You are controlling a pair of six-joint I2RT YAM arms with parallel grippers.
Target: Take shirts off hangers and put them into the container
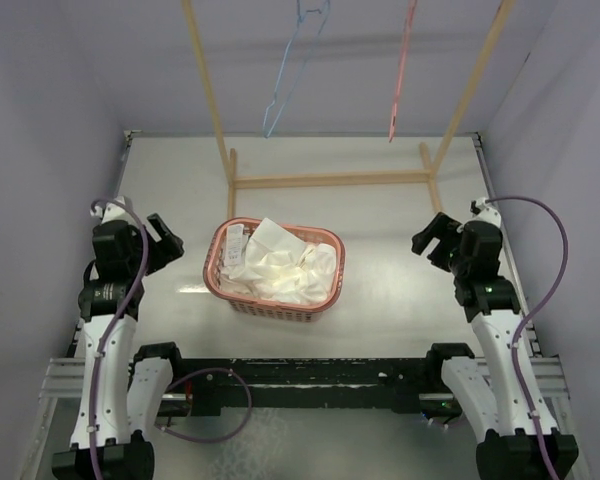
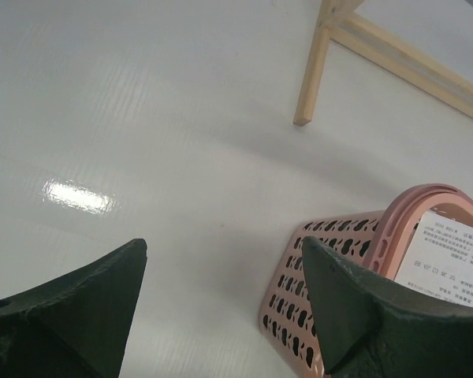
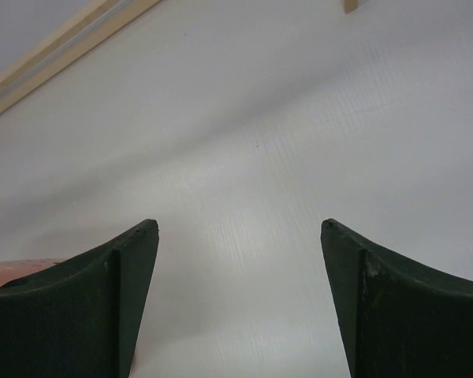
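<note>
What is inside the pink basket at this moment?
Crumpled white shirt fabric and a printed label fill the basket. Anything beneath the fabric is covered.

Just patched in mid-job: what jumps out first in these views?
The pink basket mid-table, heaped with a white shirt, draws the eye first. Behind it, a blue hanger and a pink hanger hang bare from the wooden rack. The left claw and right claw stand open and empty, one either side of the basket.
</note>
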